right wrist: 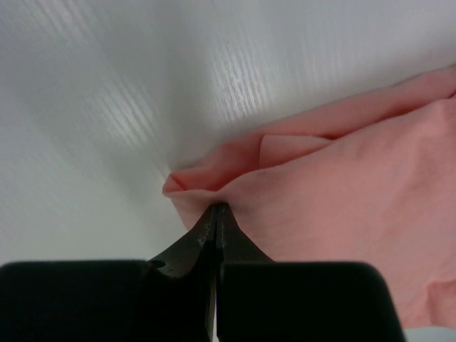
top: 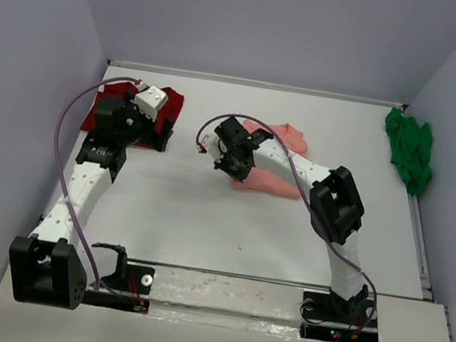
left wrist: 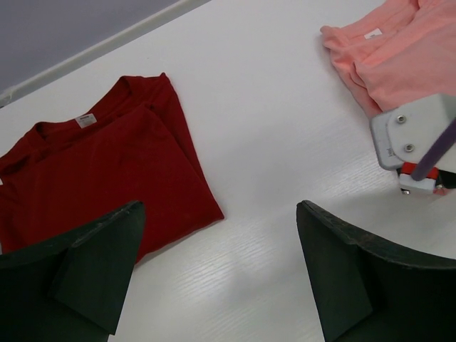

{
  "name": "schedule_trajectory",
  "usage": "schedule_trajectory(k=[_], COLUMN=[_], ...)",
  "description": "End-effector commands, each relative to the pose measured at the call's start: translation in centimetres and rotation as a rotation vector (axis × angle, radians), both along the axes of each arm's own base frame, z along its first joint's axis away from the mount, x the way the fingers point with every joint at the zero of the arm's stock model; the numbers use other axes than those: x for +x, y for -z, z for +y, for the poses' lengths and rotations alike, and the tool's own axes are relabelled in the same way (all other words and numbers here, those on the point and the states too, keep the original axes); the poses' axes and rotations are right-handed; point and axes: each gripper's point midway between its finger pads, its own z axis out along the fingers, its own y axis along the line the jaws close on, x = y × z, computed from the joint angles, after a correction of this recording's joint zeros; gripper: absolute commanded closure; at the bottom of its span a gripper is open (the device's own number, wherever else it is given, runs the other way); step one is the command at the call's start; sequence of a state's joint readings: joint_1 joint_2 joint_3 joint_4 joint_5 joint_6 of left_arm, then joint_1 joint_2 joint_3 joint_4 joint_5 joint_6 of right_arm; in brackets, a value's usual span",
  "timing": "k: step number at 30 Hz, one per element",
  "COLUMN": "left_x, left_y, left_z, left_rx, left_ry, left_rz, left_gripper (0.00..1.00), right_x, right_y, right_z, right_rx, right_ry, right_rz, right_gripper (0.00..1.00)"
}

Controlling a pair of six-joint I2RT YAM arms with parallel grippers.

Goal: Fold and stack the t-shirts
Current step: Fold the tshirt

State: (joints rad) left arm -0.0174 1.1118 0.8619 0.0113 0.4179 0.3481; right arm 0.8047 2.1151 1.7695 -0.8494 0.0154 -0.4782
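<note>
I'm pinching an edge of the salmon-pink shirt [right wrist: 342,185] with the right gripper [right wrist: 216,208], right of the folded dark red shirt [left wrist: 107,171] under my wide-open left gripper [left wrist: 219,206], while the green shirt [top: 409,152] is lying crumpled farther right, nothing stacked.

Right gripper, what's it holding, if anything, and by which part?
The right gripper pinches the pink shirt by its folded edge, at a bunched corner.

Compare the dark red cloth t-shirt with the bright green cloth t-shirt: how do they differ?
The dark red cloth t-shirt lies folded flat; the bright green cloth t-shirt is a crumpled heap. The red one sits far left; the green one far right. Both rest on the white table.
</note>
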Motion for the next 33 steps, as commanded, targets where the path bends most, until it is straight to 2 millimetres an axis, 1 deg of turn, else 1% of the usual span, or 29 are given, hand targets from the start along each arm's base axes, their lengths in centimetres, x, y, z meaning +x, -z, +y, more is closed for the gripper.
schedule_trajectory(k=[1, 2, 4, 5, 8, 10, 11, 12, 13, 14, 16, 17, 18, 20, 21, 24, 26, 29, 33], left_x=[-0.6, -0.7, -0.8, -0.8, -0.8, -0.6, -0.6, -0.5, -0.5, -0.4, -0.4, -0.5, -0.5, -0.6, -0.6, -0.5, -0.4, -0.4, -0.4], left_y=[-2.9, -3.0, -3.3, -3.2, -3.0, -2.8, -2.8, -2.8, -2.9, -2.9, -3.1, -3.1, -3.1, -3.2, -3.2, -3.3, -3.3, -3.4, -3.2], left_z=[-0.5, -0.6, -0.7, -0.8, -1.0, -1.2, -1.3, -1.4, -1.4, -1.5, -1.6, -1.6, -1.6, -1.6, -1.6, -1.7, -1.7, -1.7, -1.7], left_rx=[-0.03, -0.031, -0.037, -0.039, -0.048, -0.053, -0.056, -0.059, -0.062, -0.067, -0.072, -0.074, -0.074, -0.075, -0.075, -0.08, -0.079, -0.079, -0.079], left_ry=[0.025, 0.03, 0.034, 0.037, 0.049, 0.056, 0.06, 0.064, 0.066, 0.071, 0.075, 0.076, 0.076, 0.075, 0.075, 0.077, 0.076, 0.076, 0.074], left_rz=[-0.097, -0.102, -0.106, -0.102, -0.098, -0.091, -0.09, -0.086, -0.086, -0.084, -0.084, -0.084, -0.085, -0.088, -0.088, -0.089, -0.087, -0.089, -0.084], left_gripper=[0.01, 0.01, 0.01, 0.01, 0.01, 0.01, 0.01, 0.01, 0.01, 0.01, 0.01, 0.01, 0.01, 0.01, 0.01, 0.01, 0.01, 0.01, 0.01], right_x=[1.2, 0.8, 0.2, 0.0, -0.2, 0.0, 0.3, 0.6, 0.8, 1.3, 1.6, 1.7, 1.7, 1.8, 1.8, 1.3, 1.0, -0.1, -1.2], right_y=[3.3, 4.6, 4.9, 5.0, 4.0, 2.8, 2.3, 1.8, 0.5, -0.2, -1.8, -3.2, -3.8, -5.2, -6.3, -7.5, -7.5, -6.6, -4.3], right_z=[1.0, 1.0, 1.4, 1.4, 1.8, 1.7, 1.7, 1.4, 1.4, 1.0, 0.7, 0.5, 0.4, 0.1, 0.0, -0.3, -0.4, -0.5, -1.0], right_rx=[-0.009, -0.02, -0.011, -0.009, 0.015, 0.022, 0.022, 0.012, 0.025, 0.01, 0.018, 0.026, 0.032, 0.045, 0.056, 0.071, 0.075, 0.07, 0.046], right_ry=[-0.011, -0.013, -0.024, -0.026, -0.032, -0.031, -0.028, -0.022, -0.021, -0.013, -0.007, -0.003, -0.001, 0.004, 0.006, 0.004, 0.008, -0.004, 0.004], right_rz=[-0.011, 0.021, 0.066, 0.077, 0.084, 0.063, 0.047, 0.023, -0.003, -0.035, -0.069, -0.101, -0.113, -0.139, -0.161, -0.165, -0.147, -0.095, -0.03], right_gripper=[1.0, 1.0, 1.0, 1.0, 1.0, 1.0, 0.98, 0.93, 0.89, 0.81, 0.73, 0.66, 0.62, 0.57, 0.53, 0.5, 0.5, 0.5, 0.5])
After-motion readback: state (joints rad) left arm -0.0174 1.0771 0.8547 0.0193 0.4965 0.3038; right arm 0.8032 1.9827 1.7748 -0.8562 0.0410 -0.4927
